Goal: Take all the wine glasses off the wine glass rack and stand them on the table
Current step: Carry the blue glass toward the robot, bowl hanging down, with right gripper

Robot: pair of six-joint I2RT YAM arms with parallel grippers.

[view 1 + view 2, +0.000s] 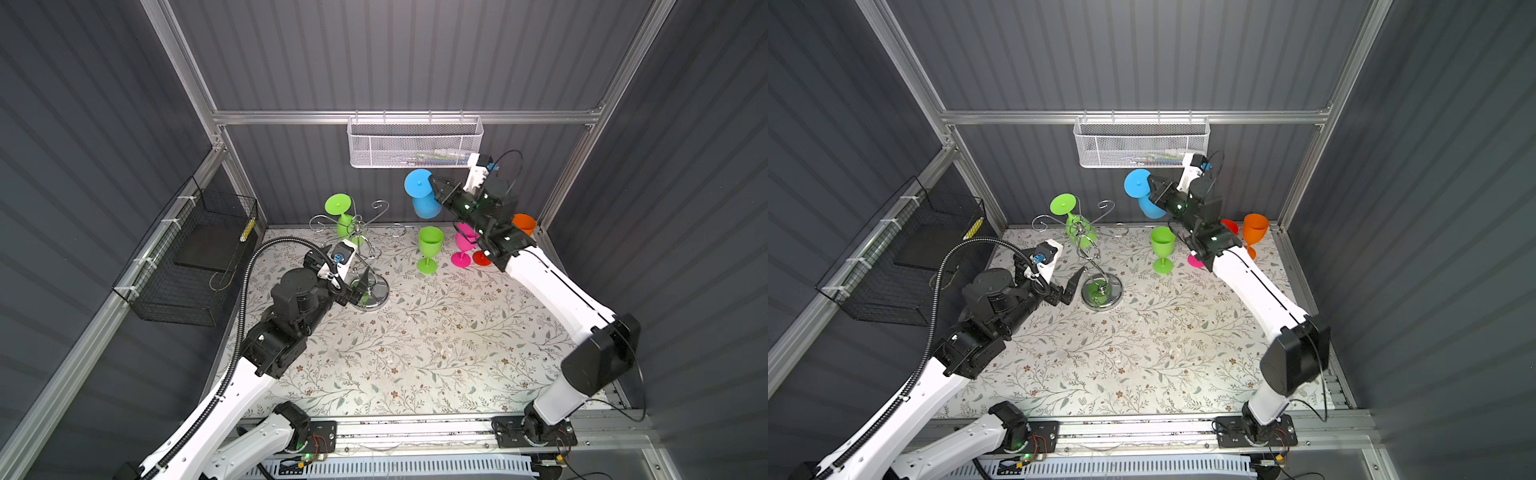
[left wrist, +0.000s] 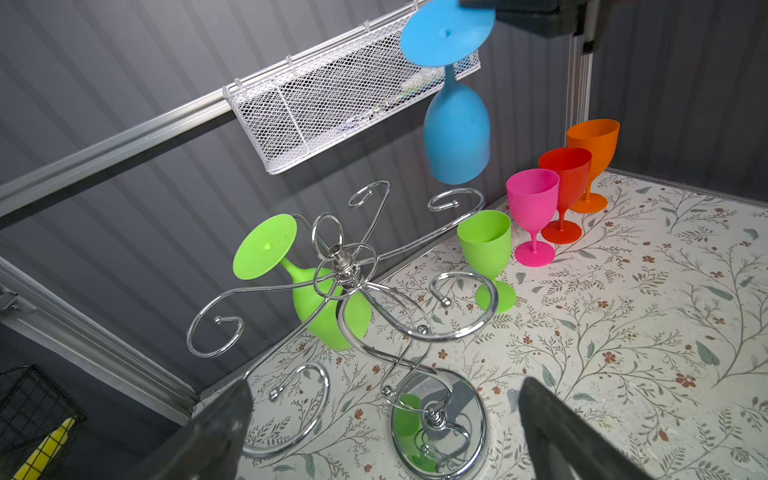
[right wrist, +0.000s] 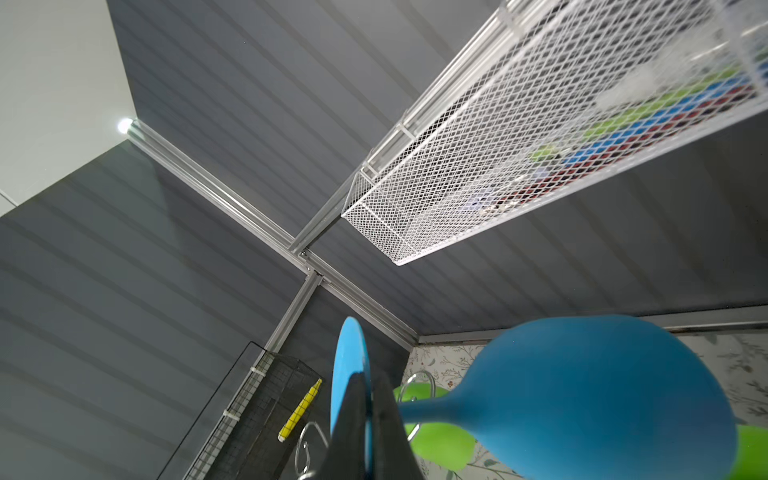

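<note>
The chrome wine glass rack [image 1: 372, 293] [image 1: 1103, 292] [image 2: 341, 262] stands at the back left of the floral table. A lime green wine glass [image 1: 343, 217] [image 1: 1074, 221] [image 2: 326, 309] hangs upside down from one scroll arm. A blue wine glass [image 1: 424, 206] [image 1: 1151, 210] [image 2: 455, 133] [image 3: 602, 395] hangs upside down in the air, right of the rack and clear of its arms. My right gripper [image 1: 434, 185] [image 1: 1153, 185] [image 3: 370, 384] is shut on the edge of its round foot. My left gripper [image 1: 357, 289] [image 1: 1073, 286] [image 2: 386, 386] stands open, high beside the rack's arms, holding nothing.
Upright on the table at the back right stand a green [image 1: 430, 245], a pink [image 2: 532, 208], a red [image 2: 566, 183] and an orange glass [image 1: 523, 224]. A white mesh basket [image 1: 415, 143] hangs on the back wall just above the blue glass. A black wire basket [image 1: 187, 257] hangs on the left wall.
</note>
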